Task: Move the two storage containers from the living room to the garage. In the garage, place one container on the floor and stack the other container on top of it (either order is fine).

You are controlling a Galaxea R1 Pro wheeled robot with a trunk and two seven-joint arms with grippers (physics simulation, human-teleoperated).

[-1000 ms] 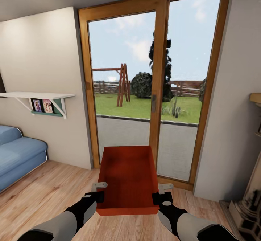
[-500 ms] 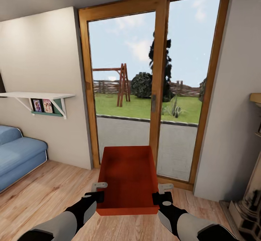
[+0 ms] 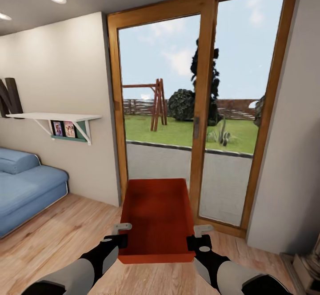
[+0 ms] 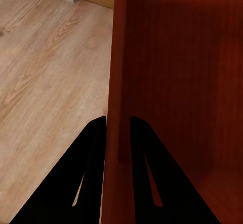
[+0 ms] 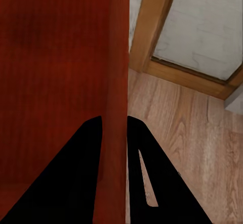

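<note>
your left gripper (image 3: 121, 233) and right gripper (image 3: 198, 235) each pinch a wall of the storage container (image 3: 156, 215), held before the glass door (image 3: 200, 108).

The head camera looks forward and down at a glass door (image 3: 202, 113). Each wrist camera sits close along one wall of the red bin (image 3: 156, 217), which all three share.

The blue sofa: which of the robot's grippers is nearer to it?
Left. The left gripper pinches the container wall on the sofa side; the right gripper pinches the opposite wall.
</note>
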